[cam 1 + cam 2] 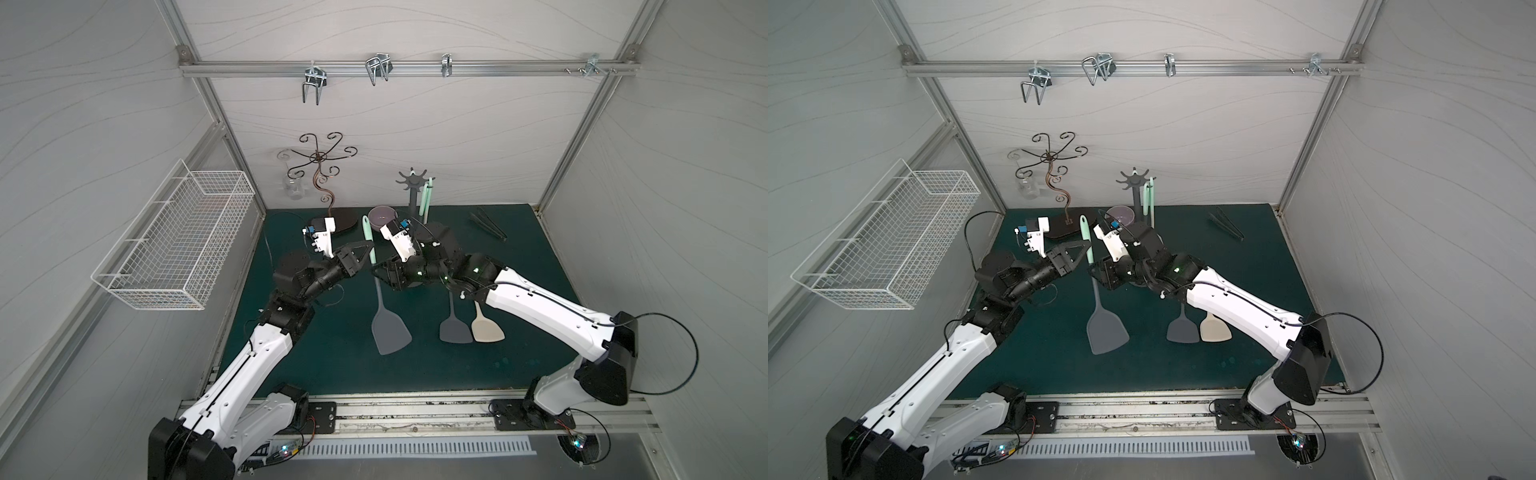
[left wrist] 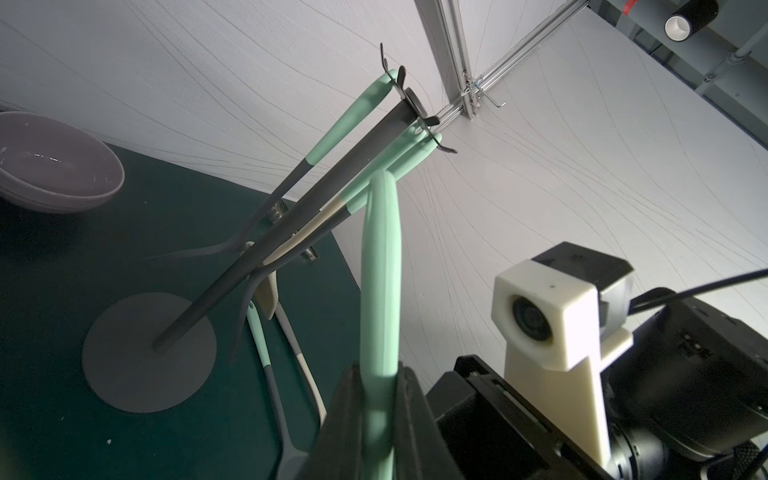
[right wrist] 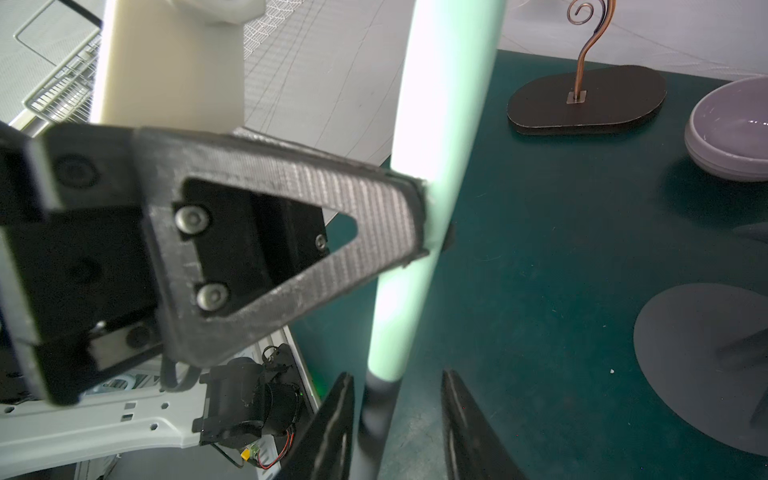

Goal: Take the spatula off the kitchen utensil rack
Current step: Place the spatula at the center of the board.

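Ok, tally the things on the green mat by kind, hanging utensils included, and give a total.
Spatulas off the rack: 3 (held spatula in the left gripper, grey spatula and beige spatula lying on the mat)
Hanging utensils: 3, on the dark grey rack
Stands: 2 (that rack, bronze stand)
Bowls: 1
Tongs: 1
Total: 10
A faint clear shape by the bronze stand is too unclear to count.

Grey-bladed spatula [image 1: 389,332] lies blade toward the near side. The left gripper [image 1: 368,250] pinches its mint handle. The right gripper [image 1: 379,274] is at the shaft, from the right. The kitchen utensil rack [image 1: 410,179] stands beyond, with mint-handled utensils [image 1: 427,195] hanging from it.
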